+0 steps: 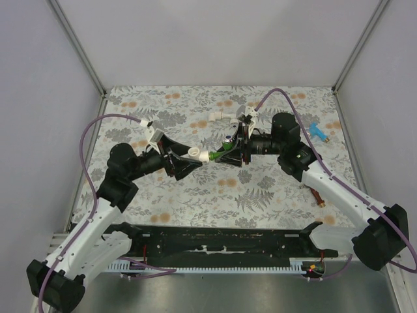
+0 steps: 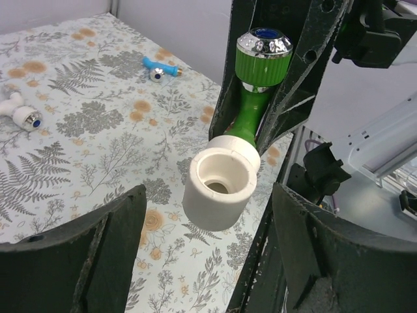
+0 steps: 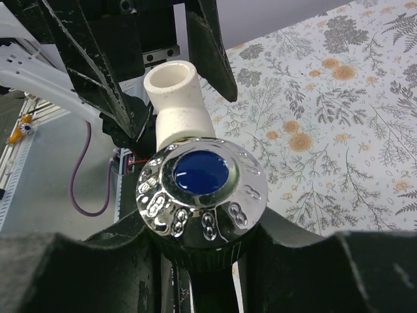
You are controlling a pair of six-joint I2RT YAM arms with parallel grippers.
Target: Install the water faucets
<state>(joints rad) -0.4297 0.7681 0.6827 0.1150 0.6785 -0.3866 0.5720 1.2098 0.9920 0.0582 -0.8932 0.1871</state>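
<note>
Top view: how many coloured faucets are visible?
3: green faucet in the right gripper, blue faucet far right, reddish-brown faucet beside the right arm. Others may be hidden.

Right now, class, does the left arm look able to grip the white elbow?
Probably yes. The left claw is open and the elbow sits in line with its gap, with nothing between them. The right claw grips only the green faucet behind it, leaving the elbow's sides free.
</note>
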